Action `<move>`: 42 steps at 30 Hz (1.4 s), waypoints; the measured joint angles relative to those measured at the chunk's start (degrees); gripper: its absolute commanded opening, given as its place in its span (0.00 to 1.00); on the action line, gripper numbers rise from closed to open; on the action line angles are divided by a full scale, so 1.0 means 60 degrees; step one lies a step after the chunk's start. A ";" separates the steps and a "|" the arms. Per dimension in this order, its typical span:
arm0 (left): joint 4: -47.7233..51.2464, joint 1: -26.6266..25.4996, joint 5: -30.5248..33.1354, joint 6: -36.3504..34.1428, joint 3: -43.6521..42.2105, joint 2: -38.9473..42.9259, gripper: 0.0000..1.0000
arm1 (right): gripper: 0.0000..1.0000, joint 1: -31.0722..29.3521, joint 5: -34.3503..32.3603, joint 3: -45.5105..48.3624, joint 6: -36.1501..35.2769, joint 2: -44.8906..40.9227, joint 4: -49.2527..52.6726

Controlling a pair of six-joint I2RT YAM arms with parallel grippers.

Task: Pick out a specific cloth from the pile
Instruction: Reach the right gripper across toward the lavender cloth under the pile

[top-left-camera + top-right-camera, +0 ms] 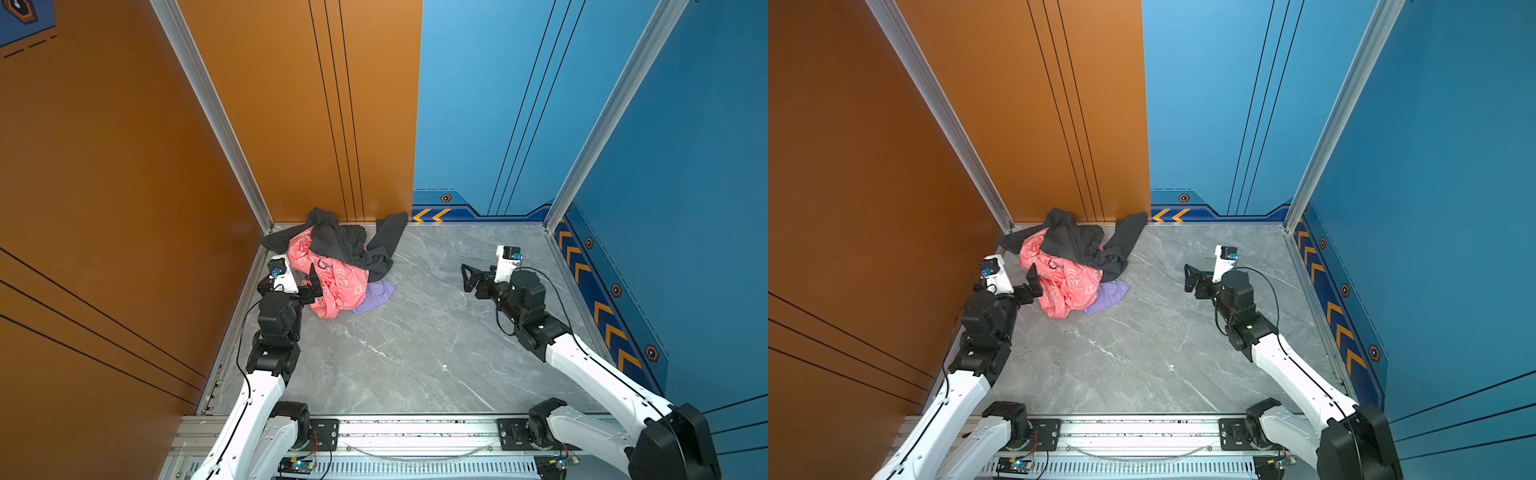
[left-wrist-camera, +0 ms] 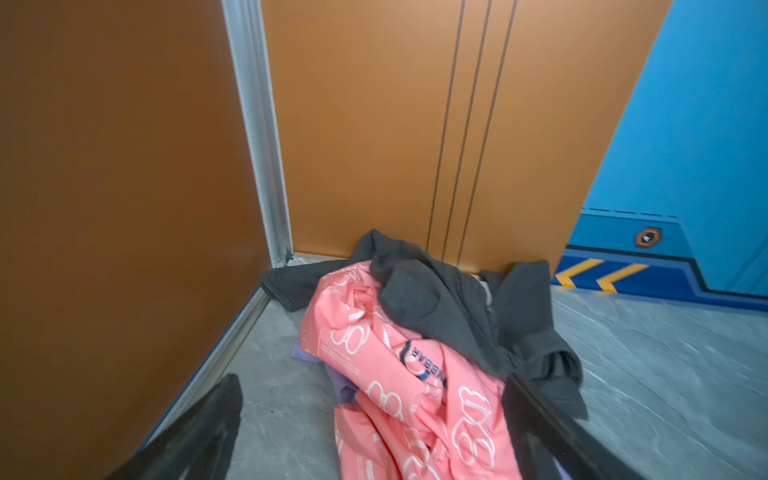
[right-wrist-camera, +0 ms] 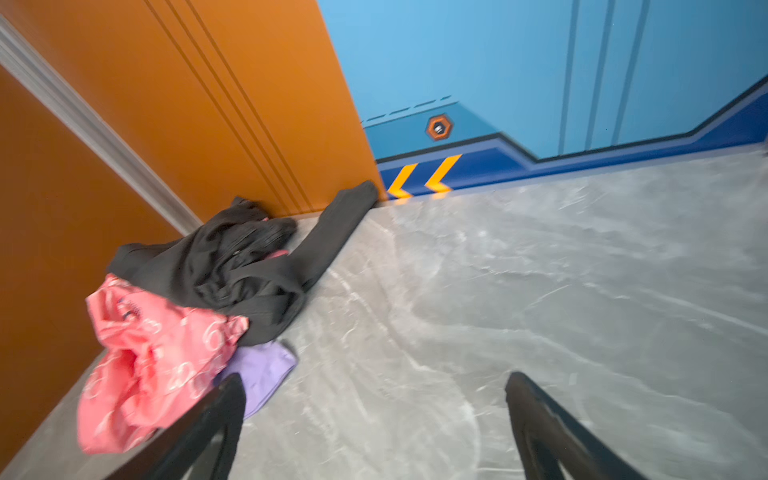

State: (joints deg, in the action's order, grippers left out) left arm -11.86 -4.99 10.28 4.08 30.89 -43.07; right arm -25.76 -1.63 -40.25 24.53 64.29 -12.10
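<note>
Right wrist view shows the cloth (image 3: 266,370) at lower left, peeking from beneath the pile (image 3: 216,270); it looks thin, light and limp, so pinching its free lavender corner seems best, while right gripper (image 3: 374,380) and left gripper (image 1: 314,283) both gape empty.

Grey marble tabletop (image 1: 415,345) spans from left gripper (image 1: 316,286) to right gripper (image 1: 466,278).
Orange back panel (image 1: 332,124) beyond left gripper, blue back panel (image 1: 478,104) beyond right.
Chevron strip (image 1: 432,215) at the blue panel's foot, hexagon badge (image 1: 446,198) just above.
Corner post (image 1: 217,120) outboard of left gripper, second post (image 1: 610,116) outboard of right.
Front rail (image 1: 415,430) behind both.
</note>
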 measured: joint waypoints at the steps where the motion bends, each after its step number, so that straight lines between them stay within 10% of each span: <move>1: 0.0342 -0.0047 -0.0423 -0.0022 0.0051 0.0044 0.98 | 0.95 -0.0368 -0.0015 -0.0193 0.0339 0.0357 0.0036; 14: 0.2707 -0.0652 -0.2597 -0.0328 0.0058 0.0470 0.98 | 0.85 -0.3781 -0.0532 -0.2943 0.3701 0.4907 0.0262; 42: 0.3566 -0.0849 -0.2313 -0.0430 -0.0324 0.1351 0.98 | 0.48 -0.3632 -0.2138 -0.8652 0.5133 1.0382 0.4594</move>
State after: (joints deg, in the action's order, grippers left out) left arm 9.54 -10.09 -3.60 1.50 28.95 -34.96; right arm -47.55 -14.46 -92.16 55.33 126.58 15.46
